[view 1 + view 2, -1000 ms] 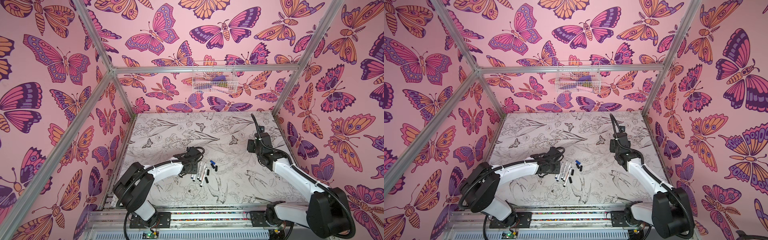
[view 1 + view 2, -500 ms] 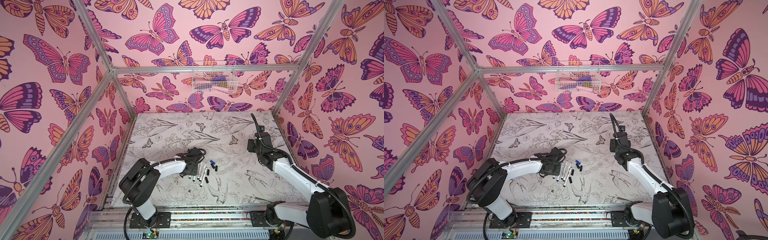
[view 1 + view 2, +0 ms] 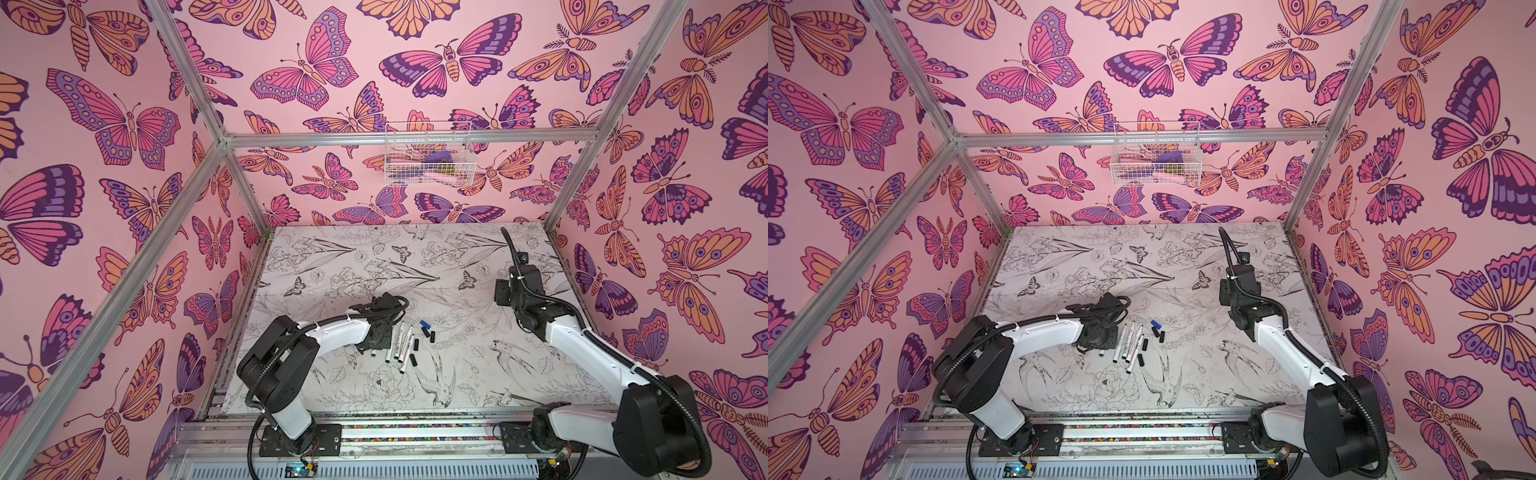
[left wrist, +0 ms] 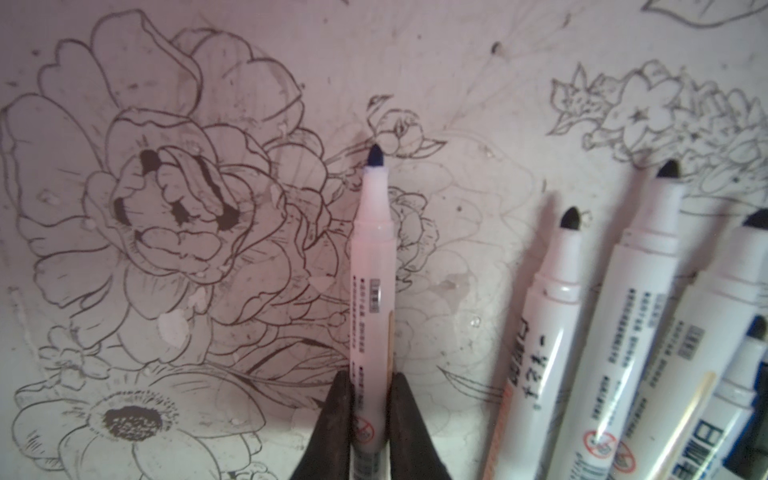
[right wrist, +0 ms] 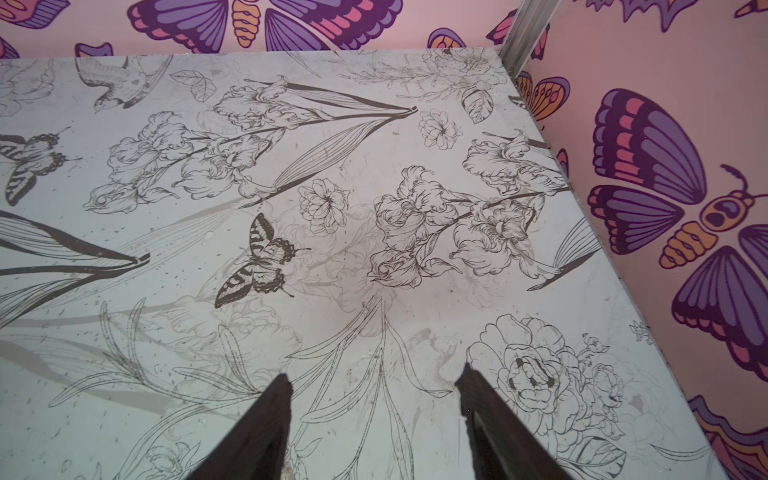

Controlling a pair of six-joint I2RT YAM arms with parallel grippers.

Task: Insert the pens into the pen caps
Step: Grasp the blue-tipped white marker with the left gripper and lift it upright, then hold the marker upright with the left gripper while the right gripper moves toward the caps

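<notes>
Several white pens (image 3: pixel 401 343) lie side by side near the middle of the table in both top views. The leftmost pen (image 4: pixel 372 291) has a dark blue tip and lies a little apart from the others (image 4: pixel 548 324). My left gripper (image 4: pixel 371 386) is shut on its barrel, low over the mat (image 3: pixel 376 345). To the right of the pens lie a blue pen cap (image 3: pixel 424 324) and several black pen caps (image 3: pixel 416 344). My right gripper (image 5: pixel 374 378) hangs open and empty over bare mat at the right (image 3: pixel 500 291), well apart from the pens.
A white wire basket (image 3: pixel 428 160) hangs on the back wall. Butterfly-papered walls and aluminium frame posts (image 3: pixel 573 174) close in the flower-printed table (image 3: pixel 457 374) on three sides. The right wall stands near my right gripper.
My left gripper's jaws have closed onto the leftmost pen, and the left arm's elbow has swung inward. The right arm has stayed put.
</notes>
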